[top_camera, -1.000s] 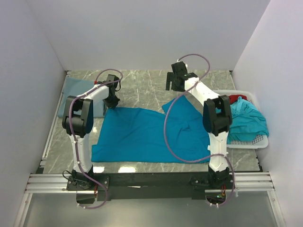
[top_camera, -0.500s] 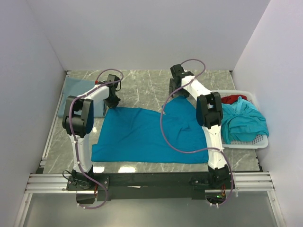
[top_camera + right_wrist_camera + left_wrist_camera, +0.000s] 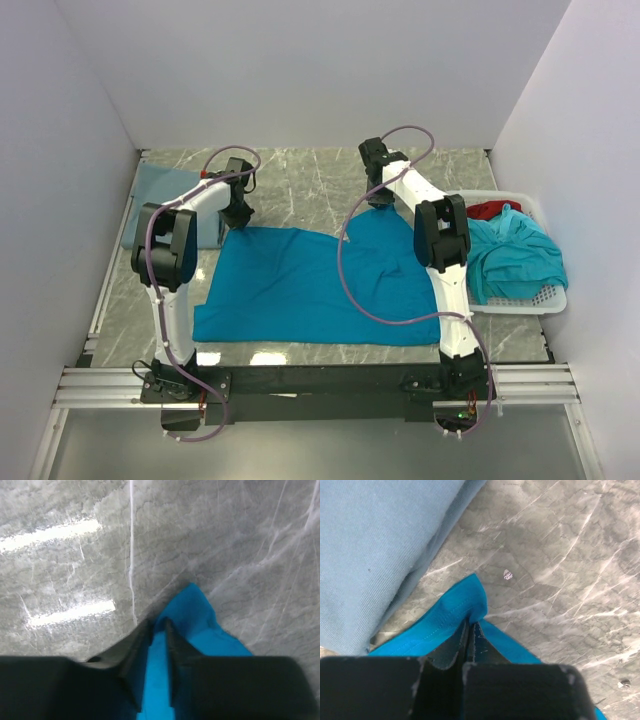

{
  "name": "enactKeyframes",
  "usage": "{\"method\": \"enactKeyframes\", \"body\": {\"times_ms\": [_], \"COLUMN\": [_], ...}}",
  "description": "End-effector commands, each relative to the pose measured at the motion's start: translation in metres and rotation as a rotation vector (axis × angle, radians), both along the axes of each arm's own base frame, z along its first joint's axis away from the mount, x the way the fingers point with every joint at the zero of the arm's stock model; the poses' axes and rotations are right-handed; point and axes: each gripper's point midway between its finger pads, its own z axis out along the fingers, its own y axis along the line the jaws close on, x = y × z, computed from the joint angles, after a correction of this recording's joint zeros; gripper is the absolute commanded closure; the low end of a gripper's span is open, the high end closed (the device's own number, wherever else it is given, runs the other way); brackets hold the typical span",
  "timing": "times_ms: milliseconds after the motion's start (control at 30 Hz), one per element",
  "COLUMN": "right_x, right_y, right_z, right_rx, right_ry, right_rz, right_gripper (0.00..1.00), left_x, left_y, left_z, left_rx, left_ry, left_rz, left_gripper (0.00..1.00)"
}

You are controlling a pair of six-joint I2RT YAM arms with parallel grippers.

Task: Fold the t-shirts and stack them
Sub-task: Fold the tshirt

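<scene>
A bright teal t-shirt lies spread flat in the middle of the marble table. My left gripper sits at its far left corner, and in the left wrist view that gripper is shut on the hemmed teal corner. My right gripper is down at the shirt's far right corner. In the right wrist view this gripper pinches a strip of teal cloth that fills the narrow gap between the fingers. A folded grey-blue t-shirt lies at the far left, close beside the left gripper.
A white perforated basket stands at the right edge. It holds a heap of teal t-shirts and a red one. White walls close in the table on three sides. Bare marble lies beyond the shirt.
My right gripper came down from above the table onto the shirt's far right corner and closed on the cloth. The left arm and its grip stayed put.
</scene>
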Motion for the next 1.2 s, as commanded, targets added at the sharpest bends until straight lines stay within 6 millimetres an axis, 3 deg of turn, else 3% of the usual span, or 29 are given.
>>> {"method": "enactKeyframes", "body": {"times_ms": [0,167,367,433,467,500,533,567,600,667,700,767,800,1167], "right_x": [-0.003,0.003,-0.002,-0.015,-0.027,-0.033,-0.039,-0.049,-0.055,-0.072,-0.077,-0.091,-0.095,-0.166], "right_y": [-0.005,-0.003,0.002,0.001,-0.001,-0.002,-0.003,-0.004,-0.004,-0.007,-0.008,-0.012,-0.011,-0.018], "right_z": [0.012,0.034,0.089,0.105,0.096,0.113,0.116,0.107,0.121,0.114,0.124,0.120,0.130,0.147], "right_rx": [-0.010,0.013,0.081,0.104,0.103,0.122,0.131,0.134,0.151,0.151,0.162,0.158,0.167,0.192], "right_ry": [-0.013,-0.078,-0.243,-0.290,-0.268,-0.303,-0.312,-0.303,-0.332,-0.316,-0.340,-0.332,-0.356,-0.397], "right_rz": [-0.017,-0.023,0.005,0.010,0.010,0.010,0.005,0.008,0.005,0.004,0.004,0.002,0.006,0.027], "right_gripper": [0.78,0.99,1.00,1.00,1.00,1.00,1.00,1.00,1.00,1.00,1.00,1.00,1.00,1.00], "left_x": [0.000,0.001,0.000,-0.003,-0.005,-0.005,-0.009,-0.012,-0.013,-0.019,-0.022,-0.029,-0.032,-0.076], "left_y": [0.000,-0.002,-0.005,-0.006,-0.006,-0.007,-0.007,-0.008,-0.009,-0.009,-0.008,-0.008,-0.008,0.003], "left_z": [0.024,0.028,0.048,0.054,0.055,0.057,0.061,0.061,0.063,0.066,0.066,0.068,0.068,0.071], "left_rx": [0.013,0.002,-0.011,-0.008,-0.009,-0.011,-0.012,-0.011,-0.015,-0.013,-0.010,-0.006,-0.008,0.004], "left_ry": [-0.049,-0.059,-0.124,-0.142,-0.146,-0.155,-0.165,-0.168,-0.176,-0.183,-0.183,-0.192,-0.192,-0.214], "left_rz": [-0.015,-0.021,-0.017,-0.015,-0.013,-0.014,-0.015,-0.015,-0.015,-0.013,-0.011,-0.007,-0.006,0.038], "left_gripper": [0.99,0.99,0.99,0.99,0.99,0.99,0.99,0.99,0.99,0.99,0.99,0.99,0.99,0.99]}}
